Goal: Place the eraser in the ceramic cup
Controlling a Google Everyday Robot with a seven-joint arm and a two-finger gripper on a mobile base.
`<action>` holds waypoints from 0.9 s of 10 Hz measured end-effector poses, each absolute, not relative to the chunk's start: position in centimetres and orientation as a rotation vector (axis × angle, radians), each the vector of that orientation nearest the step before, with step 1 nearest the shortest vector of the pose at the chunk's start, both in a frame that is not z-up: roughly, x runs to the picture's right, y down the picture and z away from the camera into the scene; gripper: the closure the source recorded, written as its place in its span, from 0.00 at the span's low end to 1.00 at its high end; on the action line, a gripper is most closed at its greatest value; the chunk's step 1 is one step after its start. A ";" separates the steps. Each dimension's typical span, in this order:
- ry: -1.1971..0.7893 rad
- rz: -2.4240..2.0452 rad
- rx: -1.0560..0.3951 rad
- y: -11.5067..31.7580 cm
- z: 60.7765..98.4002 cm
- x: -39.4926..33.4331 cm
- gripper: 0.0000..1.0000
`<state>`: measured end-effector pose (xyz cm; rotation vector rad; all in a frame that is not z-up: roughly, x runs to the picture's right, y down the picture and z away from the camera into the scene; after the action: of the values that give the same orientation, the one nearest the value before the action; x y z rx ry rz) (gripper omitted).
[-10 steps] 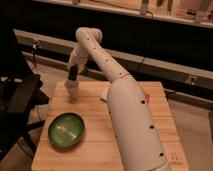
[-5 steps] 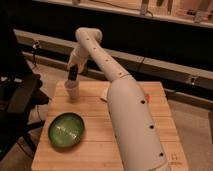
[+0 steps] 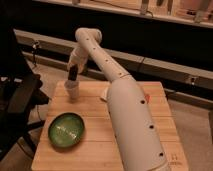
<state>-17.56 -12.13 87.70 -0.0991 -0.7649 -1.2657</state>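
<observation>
A small white ceramic cup [image 3: 72,90] stands near the far left corner of the wooden table [image 3: 95,145]. My gripper [image 3: 73,75] hangs tilted right over the cup's mouth, at the end of the white arm [image 3: 115,85] that reaches across the table. A dark shape at the gripper's tip sits just above the cup; I cannot tell whether it is the eraser or part of the gripper. No eraser shows elsewhere on the table.
A green bowl [image 3: 66,130] sits on the table's front left. A small white object [image 3: 104,95] lies beside the arm near the middle. A dark chair [image 3: 20,100] stands left of the table. A dark wall with a ledge runs behind.
</observation>
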 end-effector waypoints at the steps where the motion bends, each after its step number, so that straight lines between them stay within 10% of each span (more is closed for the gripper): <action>1: -0.766 -1.269 -0.100 -12.0 87.7 -17.7 0.38; 4: -0.772 -1.275 -0.106 -11.3 87.8 -18.1 0.20; 9: -0.794 -1.299 -0.115 -10.0 87.7 -18.7 0.20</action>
<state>-18.73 -10.05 87.69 -0.1153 -0.7940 -1.2986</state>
